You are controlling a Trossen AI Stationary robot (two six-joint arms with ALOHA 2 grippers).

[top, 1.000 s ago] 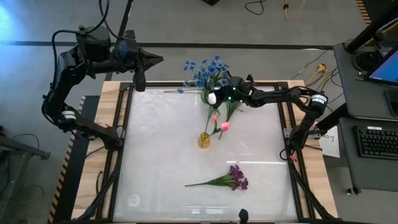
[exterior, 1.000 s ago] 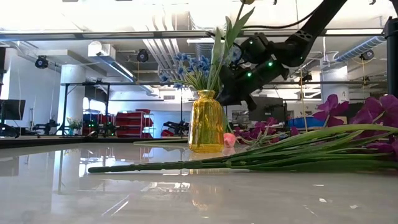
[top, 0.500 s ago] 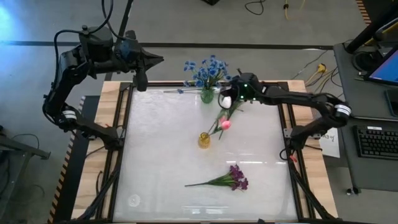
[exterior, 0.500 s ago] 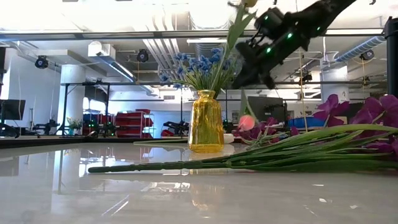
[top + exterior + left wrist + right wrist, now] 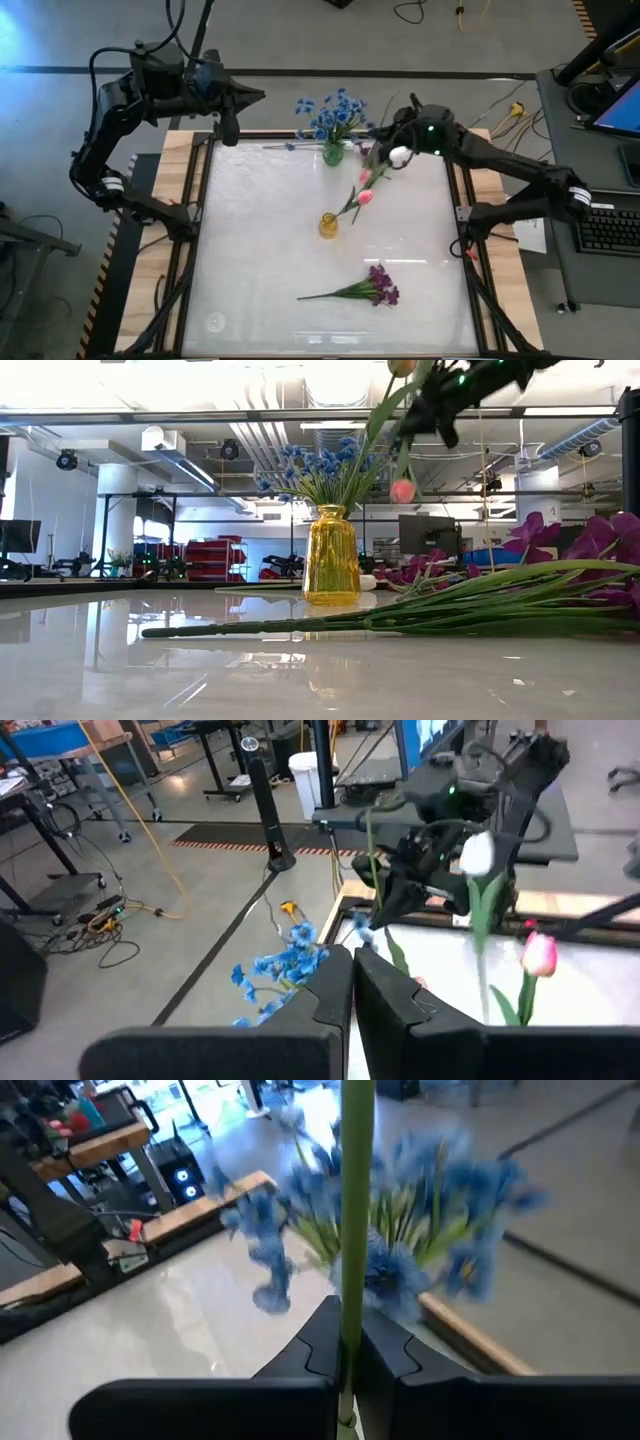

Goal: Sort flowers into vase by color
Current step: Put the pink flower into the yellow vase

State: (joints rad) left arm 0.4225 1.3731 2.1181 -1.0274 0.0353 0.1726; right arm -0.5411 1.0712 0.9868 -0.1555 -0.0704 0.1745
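We observe the white table (image 5: 260,240) framed by dark rails. Its centre and left half offer open surface. The yellow vase (image 5: 328,225) stands near the middle, and the green vase (image 5: 333,154) with blue flowers (image 5: 330,110) stands at the far edge. A purple flower bunch (image 5: 375,286) lies flat toward the near edge, well apart from both vases; in the low view its stems (image 5: 330,622) stretch across the foreground.

The right gripper (image 5: 385,150) hovers above the far right part of the table, just beside the green vase. Its fingers are clenched on a green stem (image 5: 354,1200), which runs straight up between them in the right wrist view. We see a white bud (image 5: 399,154) at the gripper and a pink bud (image 5: 365,198) hanging lower, clear of the table and between the two vases.

The left gripper (image 5: 250,97) is parked beyond the far left corner, fingers pressed together and holding nothing.
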